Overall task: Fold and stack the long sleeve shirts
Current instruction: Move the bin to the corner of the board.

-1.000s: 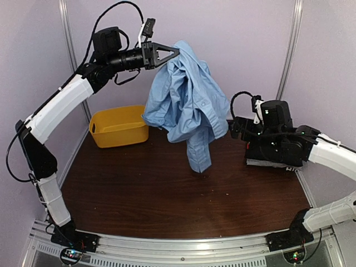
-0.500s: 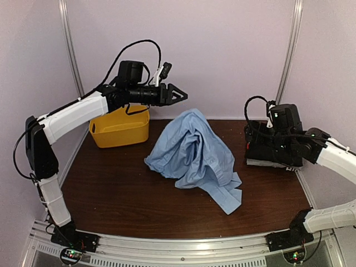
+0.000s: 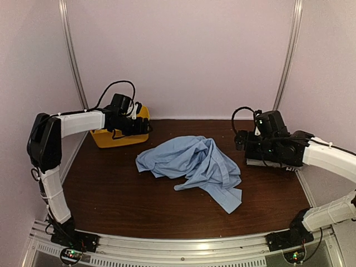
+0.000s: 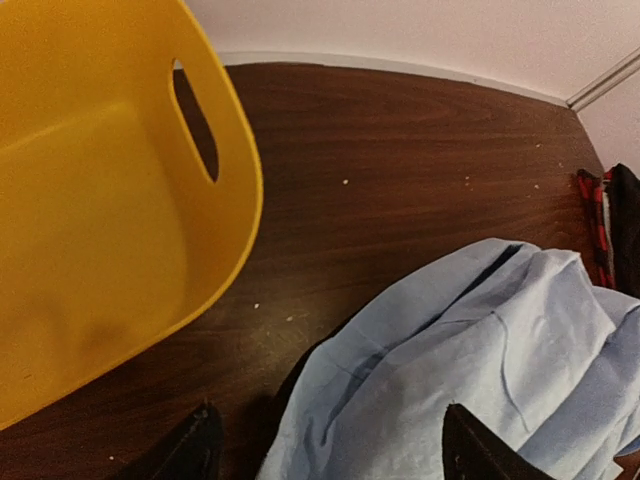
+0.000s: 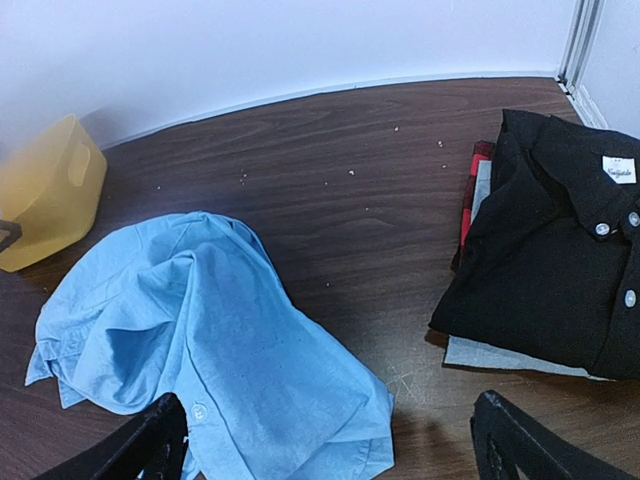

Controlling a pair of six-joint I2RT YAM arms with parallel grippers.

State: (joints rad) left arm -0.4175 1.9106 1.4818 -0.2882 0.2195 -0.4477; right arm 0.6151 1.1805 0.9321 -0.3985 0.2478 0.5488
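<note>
The left gripper has its two dark fingers spread wide with nothing between them. One fingertip is over bare wood and the other over the near edge of a crumpled light blue collared cloth shirt. Whether either tip touches the cloth cannot be told. From the overhead camera, this gripper sits low at about 10 o'clock from the shirt, just beside a yellow plastic bin with a slot handle, which stands in the table's far left corner. The right gripper is also splayed open and empty, above the dark brown wooden table at about 3 o'clock from the shirt. The blue shirt lies unfolded in a loose heap at the middle of the table, with one end trailing toward 5 o'clock. At the table's right edge, a folded black button-up shirt with small white buttons lies on top of a pale grey folded shirt. A strip of red checked cloth shows at the stack's far left edge.
</note>
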